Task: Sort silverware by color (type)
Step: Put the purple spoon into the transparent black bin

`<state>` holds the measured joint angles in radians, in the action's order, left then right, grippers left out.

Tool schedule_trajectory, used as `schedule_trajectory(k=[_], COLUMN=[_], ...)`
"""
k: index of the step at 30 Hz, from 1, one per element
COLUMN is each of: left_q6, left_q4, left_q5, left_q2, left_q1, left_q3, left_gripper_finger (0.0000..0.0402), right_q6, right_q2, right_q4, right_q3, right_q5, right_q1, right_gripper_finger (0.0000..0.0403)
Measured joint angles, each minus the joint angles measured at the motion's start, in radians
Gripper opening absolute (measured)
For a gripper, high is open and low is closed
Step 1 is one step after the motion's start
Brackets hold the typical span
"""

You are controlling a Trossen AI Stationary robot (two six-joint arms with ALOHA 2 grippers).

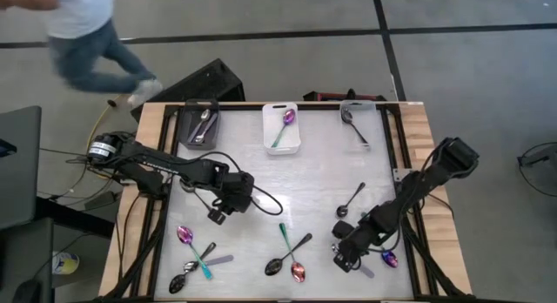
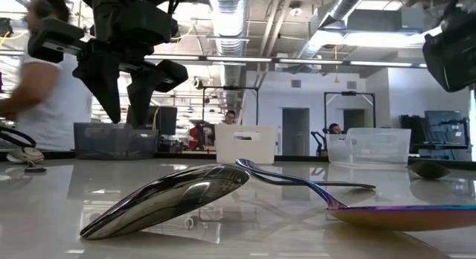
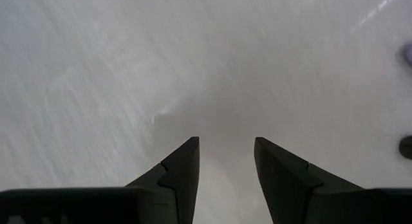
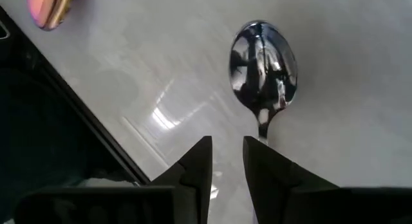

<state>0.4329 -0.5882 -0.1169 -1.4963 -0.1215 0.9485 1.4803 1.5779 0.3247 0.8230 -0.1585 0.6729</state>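
Right wrist view | right claw (image 4: 227,161) narrow, straddling silver spoon (image 4: 264,66) handle; bowl just ahead

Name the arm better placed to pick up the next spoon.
Right. Its pincer already straddles the handle of a silver spoon near the table's front right. The left pincer hangs open over bare table.

Grey concrete floor (image 1: 452,77) with dark seam lines. Open workshop behind table: exposed ceiling ducts (image 2: 230,10), strip lights (image 2: 327,62), white back wall, grey doors (image 2: 295,131), monitors. Person (image 1: 87,33) walking past.
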Motion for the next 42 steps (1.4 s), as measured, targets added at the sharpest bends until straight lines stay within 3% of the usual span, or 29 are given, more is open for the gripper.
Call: schedule_trajectory(k=[16, 27, 34, 39, 42], left_q6=[0.009, 0.013, 0.030, 0.035, 0.035], left_q4=[0.038, 0.056, 0.065, 0.065, 0.065], left_q5=[0.000, 0.000, 0.000, 0.000, 0.000], left_q2=[0.000, 0.000, 0.000, 0.000, 0.000], left_q1=[0.000, 0.000, 0.000, 0.000, 0.000], left_q3=[0.000, 0.000, 0.000, 0.000, 0.000], left_gripper_finger=[0.0134, 0.0134, 0.0134, 0.0134, 0.0134], right_q6=[-0.047, -0.133, -0.198, -0.196, -0.165], right_q2=[0.009, 0.009, 0.006, -0.075, -0.166], right_q4=[0.064, 0.061, 0.064, 0.104, 0.232], right_q3=[0.000, 0.000, 0.000, 0.010, 0.058], right_q5=[0.000, -0.227, -0.448, -0.498, -0.411], right_q1=[-0.008, -0.098, -0.195, -0.226, -0.225], right_gripper_finger=[0.0111, 0.0111, 0.0111, 0.0111, 0.0111])
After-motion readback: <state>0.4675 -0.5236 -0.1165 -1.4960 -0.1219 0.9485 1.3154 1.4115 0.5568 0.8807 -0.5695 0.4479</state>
